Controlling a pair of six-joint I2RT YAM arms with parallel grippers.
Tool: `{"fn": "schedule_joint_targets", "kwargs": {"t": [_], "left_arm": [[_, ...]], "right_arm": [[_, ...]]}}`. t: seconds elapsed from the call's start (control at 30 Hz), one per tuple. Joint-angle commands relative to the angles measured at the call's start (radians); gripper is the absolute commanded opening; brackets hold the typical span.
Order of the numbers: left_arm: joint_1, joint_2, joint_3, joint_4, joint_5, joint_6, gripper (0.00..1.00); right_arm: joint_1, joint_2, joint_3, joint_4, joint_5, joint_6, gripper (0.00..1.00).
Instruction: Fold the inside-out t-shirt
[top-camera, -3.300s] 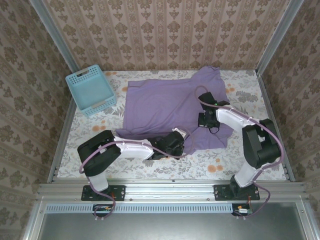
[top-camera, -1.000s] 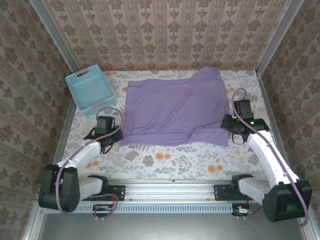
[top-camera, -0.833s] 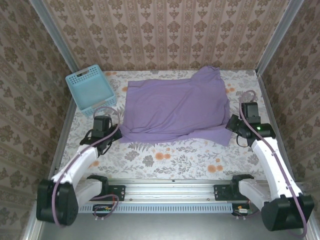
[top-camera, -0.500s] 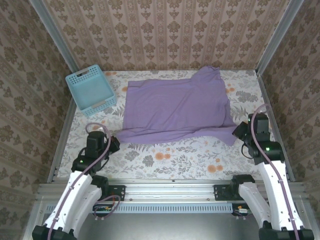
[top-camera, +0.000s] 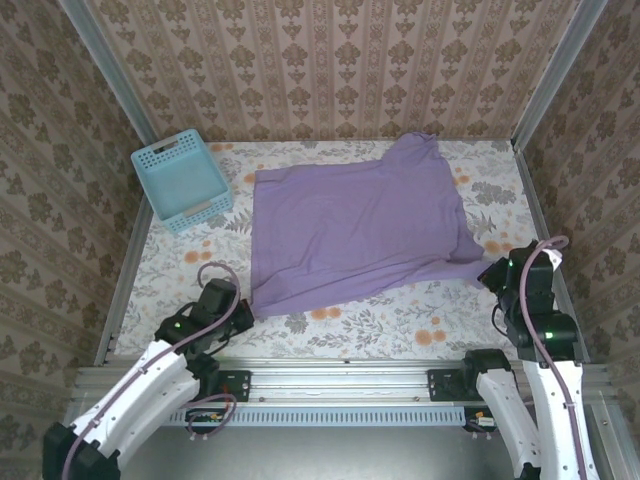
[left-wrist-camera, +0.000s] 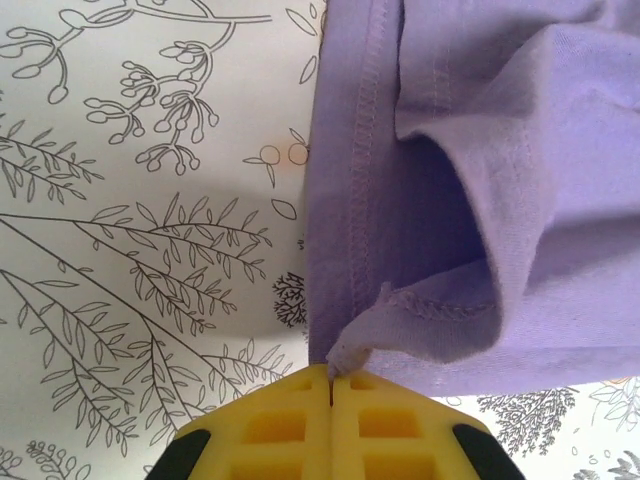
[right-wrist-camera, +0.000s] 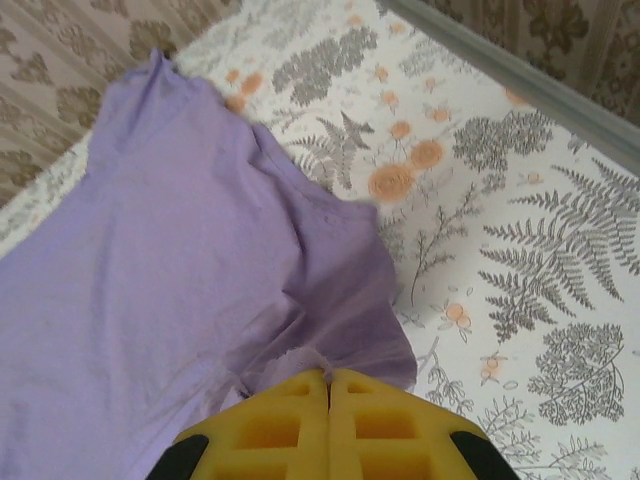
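As it lies spread on the floral table (top-camera: 330, 325), the inside-out t-shirt (top-camera: 350, 225) is pinched at both near corners: hem cloth is clamped between the pressed-together jaws of the left gripper (left-wrist-camera: 330, 372) and sleeve cloth between those of the right gripper (right-wrist-camera: 328, 376). A blue basket (top-camera: 180, 180) is seen well beyond the left gripper.

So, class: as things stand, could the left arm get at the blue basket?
Probably not yet: the left gripper is shut on a near corner of the t-shirt. Once released, the path to the basket looks free.
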Motion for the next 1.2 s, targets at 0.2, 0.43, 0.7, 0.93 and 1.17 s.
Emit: {"fn": "schedule_joint_targets", "kwargs": {"t": [0.2,0.43,0.7,0.93,1.17], "left_arm": [[-0.185,-0.130,0.004,-0.039,-0.252,-0.192,0.00],[-0.177,-0.132,0.072,-0.009,-0.334,-0.182,0.01],[0.174,0.262,0.493,0.051,-0.070,0.091,0.00],[0.033,0.027,0.403,0.035,-0.207,0.081,0.00],[0.014,0.082,0.067,0.003,-0.025,-0.135,0.00]], "right_arm": [[-0.005,-0.003,-0.051,-0.018,0.018,0.009,0.00],[-0.006,0.123,0.033,0.058,0.010,-0.080,0.02],[-0.009,0.349,0.278,0.135,-0.089,-0.113,0.00],[-0.009,0.205,0.257,0.051,-0.024,-0.153,0.00],[-0.002,0.095,0.001,-0.047,-0.054,-0.049,0.00]]}}
